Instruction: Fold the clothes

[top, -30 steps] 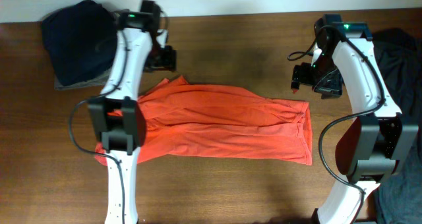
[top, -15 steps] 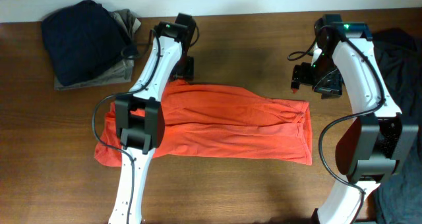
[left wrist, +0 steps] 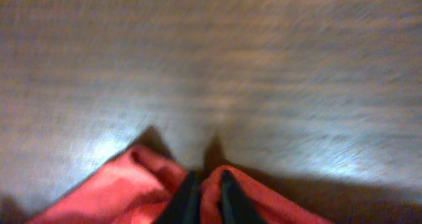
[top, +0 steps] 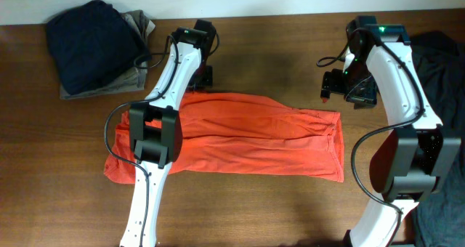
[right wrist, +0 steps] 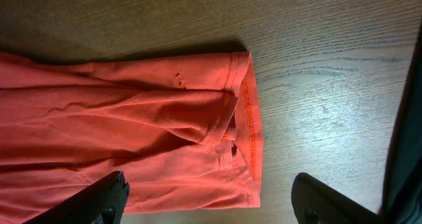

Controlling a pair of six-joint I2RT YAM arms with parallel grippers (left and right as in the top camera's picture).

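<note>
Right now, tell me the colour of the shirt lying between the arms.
Orange-red shirt, clearest in the overhead view.

Overhead: left arm [top: 173, 65] swings right. A second ago its wrist sits beside the stacked garments; now it is over the far-left corner of the T-shirt [top: 247, 134]. Most of that travel falls in the first half second, with only a slight shift since. The left gripper [top: 204, 78] now sits at the shirt's far edge. The peak of cloth at that corner lies flatter. The tan garment [top: 136, 23], earlier hidden by the arm, shows beside the navy garment [top: 91, 43]. The arm's elbow is further right, baring the shirt's near-left corner.
</note>
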